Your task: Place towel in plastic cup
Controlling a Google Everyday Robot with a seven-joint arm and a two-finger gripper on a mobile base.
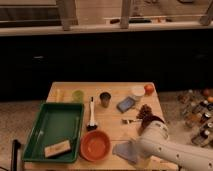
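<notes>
one towel: the grey-blue cloth towel point(126, 150) lies on the light wooden table point(116, 116), at the front edge, just beside the round orange bowl point(95, 145).
gripper: the gripper point(142, 146) at the end of the white robot arm point(170, 150) is right at the towel's right side; i cannot tell if it is holding it.
cup: the small green plastic cup point(77, 95) stands at the back, well apart from the towel, near the green tray point(47, 125).
done: nothing yet, i think; the towel is not in the cup.
left: grab it, lift it, carry it over, push it in.
</notes>
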